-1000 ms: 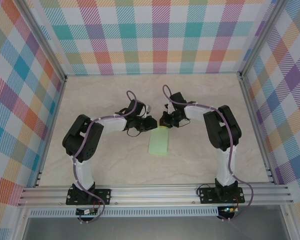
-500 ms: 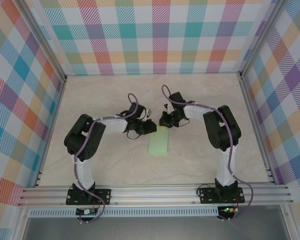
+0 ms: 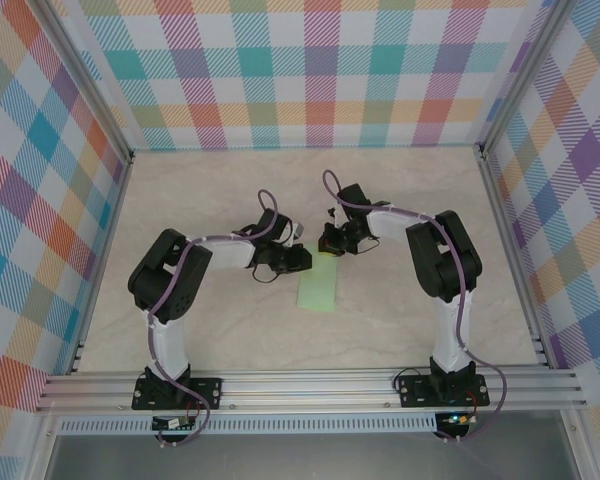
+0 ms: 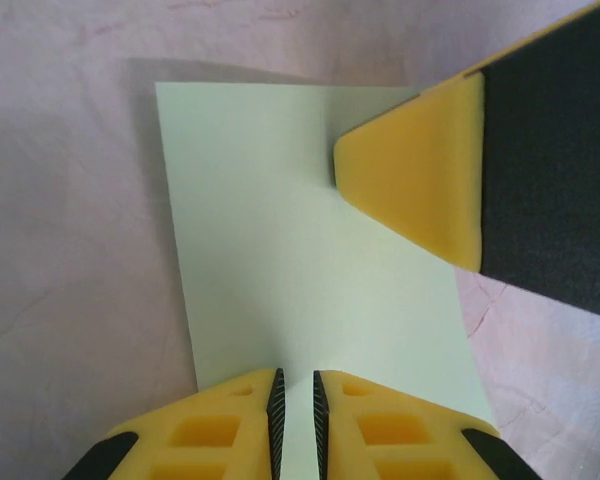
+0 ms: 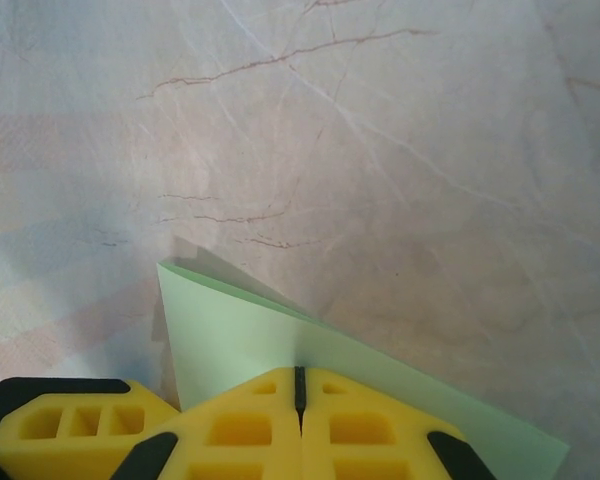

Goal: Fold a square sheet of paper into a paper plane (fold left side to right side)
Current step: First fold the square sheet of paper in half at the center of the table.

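Left gripper (image 3: 302, 260) has backed off slightly toward its own side vs a second ago, elbow pulled in a bit. Right gripper (image 3: 326, 252) and green sheet (image 3: 317, 290) sit where they were. Left fingers (image 4: 230, 415): nearly together with a thin slit between the yellow pads, tips over the sheet, well in from its far short edge, green visible through the slit. Can't tell whether they nip the paper or only sit over it. Right fingers (image 5: 240, 420): clenched, pads flush, tips down on the sheet's far end. In the left wrist view, one right pad (image 4: 410, 170) rests on the far right corner. The sheet is a long narrow rectangle, plain pale green. It lies flat on the marble-look table (image 3: 210, 200) between the two grippers, its long axis running away from the arm bases at a slight slant. A darker green edge runs along one side in the right wrist view. Plaid walls (image 3: 320, 70) close the table on three sides.
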`<action>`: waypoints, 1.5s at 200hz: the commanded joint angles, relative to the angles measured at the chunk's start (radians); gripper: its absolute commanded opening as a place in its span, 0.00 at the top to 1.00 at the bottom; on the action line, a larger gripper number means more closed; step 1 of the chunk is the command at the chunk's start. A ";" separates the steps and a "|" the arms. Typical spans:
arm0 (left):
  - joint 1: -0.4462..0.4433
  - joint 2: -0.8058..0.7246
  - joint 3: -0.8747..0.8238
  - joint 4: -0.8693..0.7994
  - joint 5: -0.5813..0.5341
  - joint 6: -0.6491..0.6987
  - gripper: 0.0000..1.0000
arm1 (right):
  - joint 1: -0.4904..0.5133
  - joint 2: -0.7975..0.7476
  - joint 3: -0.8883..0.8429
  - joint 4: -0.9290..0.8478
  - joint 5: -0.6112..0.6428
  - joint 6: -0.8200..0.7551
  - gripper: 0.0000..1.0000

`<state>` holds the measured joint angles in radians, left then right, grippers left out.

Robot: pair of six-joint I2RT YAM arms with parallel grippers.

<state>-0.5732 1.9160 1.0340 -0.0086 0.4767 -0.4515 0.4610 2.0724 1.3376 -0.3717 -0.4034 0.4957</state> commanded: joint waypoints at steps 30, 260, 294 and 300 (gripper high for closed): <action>-0.055 -0.080 -0.120 -0.141 -0.009 0.047 0.81 | 0.007 0.054 0.006 -0.078 0.058 -0.025 0.95; -0.115 -0.115 -0.117 -0.038 0.021 -0.036 0.80 | 0.009 0.049 0.012 -0.106 0.067 -0.043 0.95; -0.143 -0.145 -0.182 -0.044 0.026 -0.036 0.80 | 0.009 0.050 0.014 -0.105 0.070 -0.046 0.95; -0.147 -0.156 -0.195 -0.045 0.029 -0.038 0.80 | 0.009 0.050 0.014 -0.105 0.071 -0.045 0.95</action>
<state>-0.6861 1.7985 0.8936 -0.0338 0.4808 -0.4824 0.4725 2.0789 1.3544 -0.4061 -0.4084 0.4770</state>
